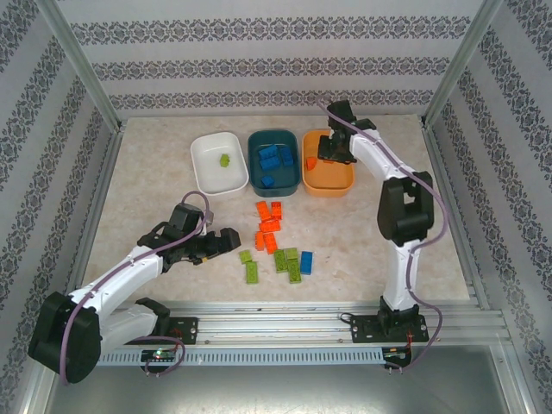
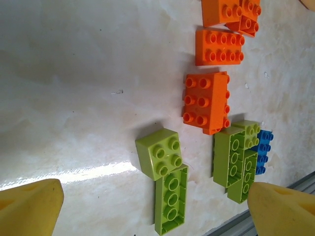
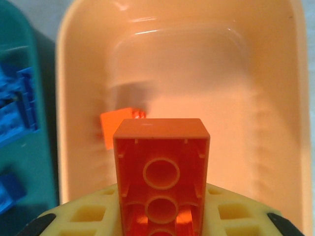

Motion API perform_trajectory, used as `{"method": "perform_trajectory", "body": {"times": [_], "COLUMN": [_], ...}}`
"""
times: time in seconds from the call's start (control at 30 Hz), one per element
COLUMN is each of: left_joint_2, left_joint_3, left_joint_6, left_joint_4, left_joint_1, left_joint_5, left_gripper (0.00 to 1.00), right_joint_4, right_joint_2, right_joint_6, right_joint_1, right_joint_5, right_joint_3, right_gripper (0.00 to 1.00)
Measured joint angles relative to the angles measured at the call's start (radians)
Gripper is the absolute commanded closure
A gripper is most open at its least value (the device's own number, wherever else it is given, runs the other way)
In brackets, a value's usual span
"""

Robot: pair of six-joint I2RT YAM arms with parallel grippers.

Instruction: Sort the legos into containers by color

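My right gripper (image 3: pixel 161 219), frame bottom centre: jaws clamped on orange studded plastic brick (image 3: pixel 161 162), long axis pointing up-frame. Orange shallow plastic bowl (image 3: pixel 256 98) directly beyond brick. My left gripper (image 1: pixel 222 242), lower left: jaws apart, lime green bricks (image 1: pixel 289 261) just right.

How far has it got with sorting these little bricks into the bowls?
Partly done. The white bowl holds one green brick, the teal bowl several blue bricks. In hand: the right claw grips an orange brick over the orange bowl, and the left claw hangs open near loose green bricks. Left: the orange pile, those green bricks and one blue brick.
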Motion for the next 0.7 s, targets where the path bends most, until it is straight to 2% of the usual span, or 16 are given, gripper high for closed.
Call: {"method": "perform_trajectory", "body": {"times": [0.27,0.7], "left_joint_2": [0.032,0.065], "left_joint_3": [0.000,0.000], "left_joint_6": [0.010,0.018], "left_joint_4": [0.000,0.000], "left_joint_1": [0.000,0.000], "left_joint_5": [0.000,0.000], "left_gripper": [0.03,0.04], "right_joint_4": [-0.047,-0.077], "right_joint_2": [0.196,0.253], "right_joint_6": [0.000,-0.006], "right_joint_1": [-0.013,-0.024], "right_joint_5": [0.000,-0.004], "right_joint_3": [0.168,0.202], "right_gripper": [0.69,0.54]}}
